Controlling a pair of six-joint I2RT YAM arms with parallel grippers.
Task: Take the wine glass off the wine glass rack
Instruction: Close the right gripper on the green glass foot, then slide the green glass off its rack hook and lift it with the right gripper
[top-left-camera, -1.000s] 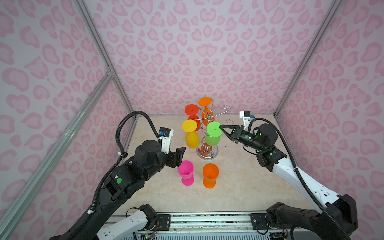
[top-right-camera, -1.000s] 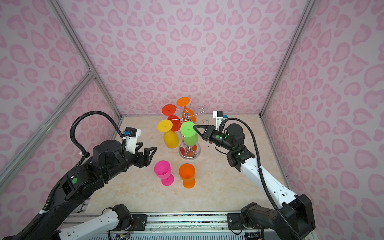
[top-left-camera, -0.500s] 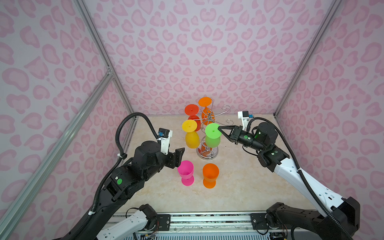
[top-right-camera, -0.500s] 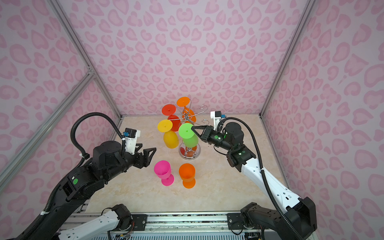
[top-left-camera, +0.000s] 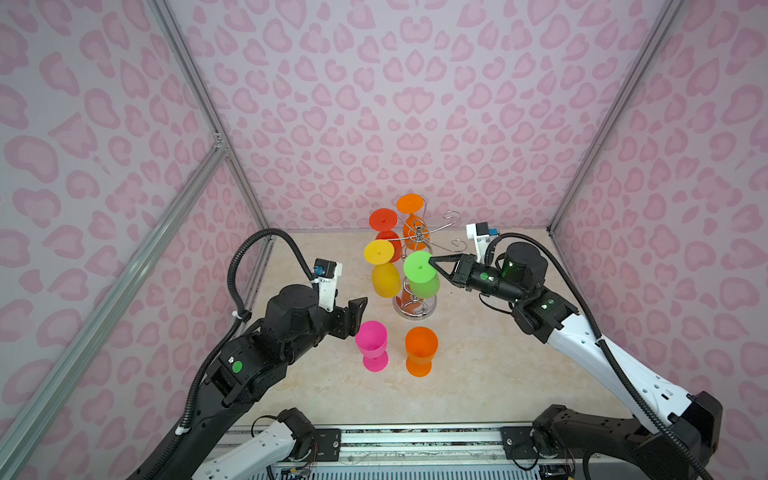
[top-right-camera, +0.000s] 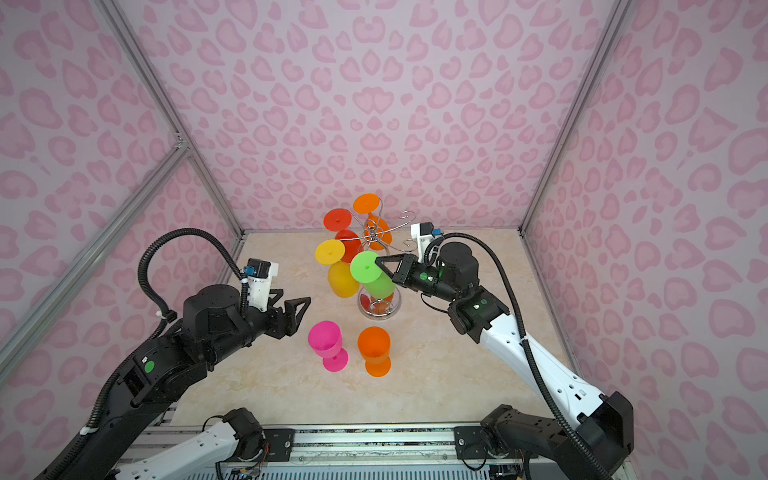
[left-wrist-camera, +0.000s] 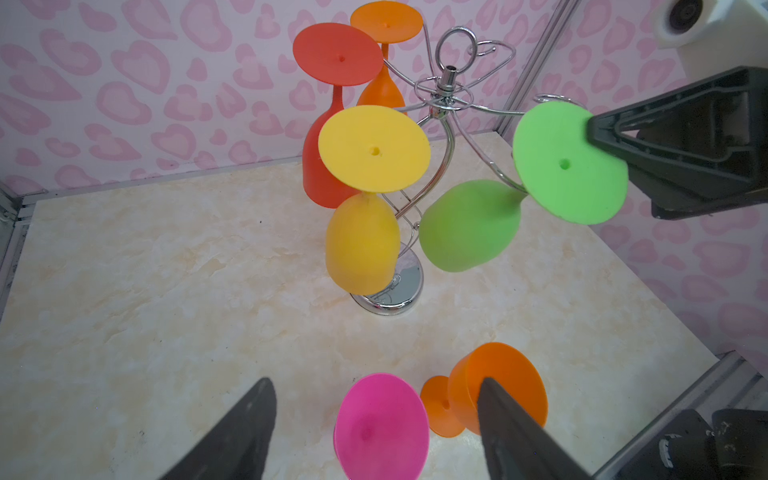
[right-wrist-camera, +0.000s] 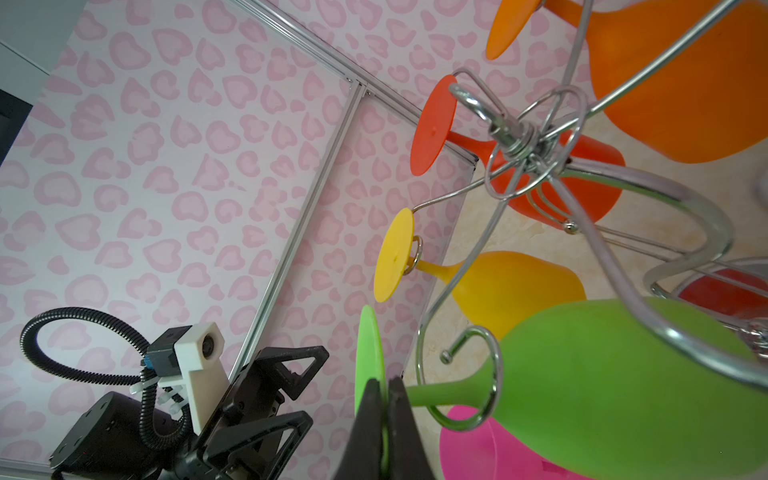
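right gripper (right-wrist-camera: 385, 388) pinching foot of lime-green plastic wine glass (top-left-camera: 420, 270), stem hooked in shiny chrome wire rack (left-wrist-camera: 399, 291): skewed pull could topple rack; left gripper (top-right-camera: 296, 298) open.

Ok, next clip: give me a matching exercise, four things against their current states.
1. green glass
2. pink glass
3. yellow glass
4. left gripper

A. upright on the table
B. jaws open, empty
C. foot pinched by the right gripper
D. hangs inverted on the rack, untouched

Pairs: 1-C, 2-A, 3-D, 4-B
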